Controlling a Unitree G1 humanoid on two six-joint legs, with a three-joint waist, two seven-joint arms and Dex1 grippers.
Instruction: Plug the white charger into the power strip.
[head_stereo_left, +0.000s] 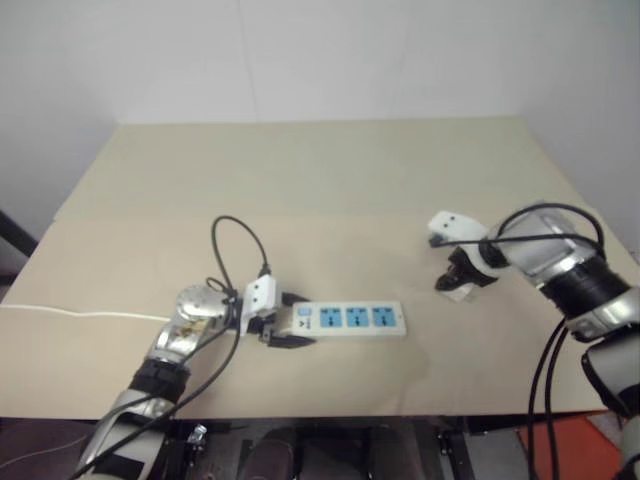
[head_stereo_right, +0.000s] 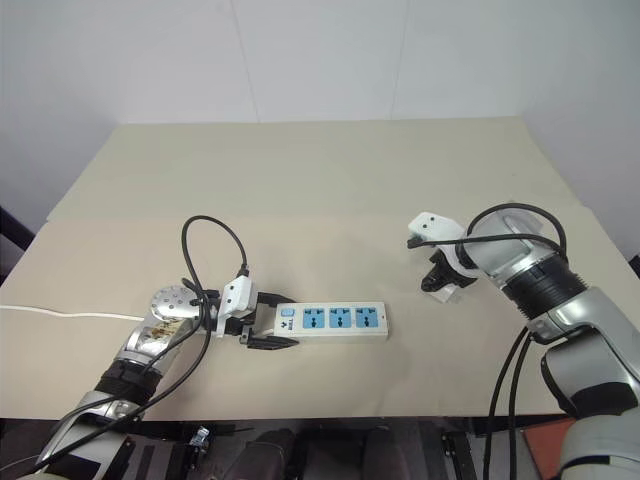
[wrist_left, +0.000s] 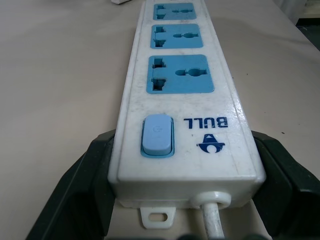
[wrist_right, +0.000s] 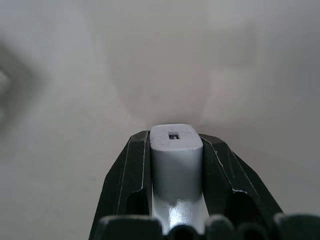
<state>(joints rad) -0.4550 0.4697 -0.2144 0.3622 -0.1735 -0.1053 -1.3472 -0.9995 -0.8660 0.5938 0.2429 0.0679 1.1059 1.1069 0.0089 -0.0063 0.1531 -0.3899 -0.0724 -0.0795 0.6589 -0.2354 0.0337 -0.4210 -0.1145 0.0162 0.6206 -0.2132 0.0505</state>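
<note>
The power strip lies flat on the tan table, a long white bar with three blue socket panels and a blue switch. My left gripper clasps its switch end, one black finger against each long side. Over to the right, the white charger sits clamped between the black fingers of my right gripper. That gripper points steeply down, just above the tabletop and well apart from the strip. The charger's end face, with a small slot in it, shows in the right wrist view.
The strip's thin white cord trails left across the table to its edge. A black cable loop arches above my left wrist. The table's front edge runs close below the strip.
</note>
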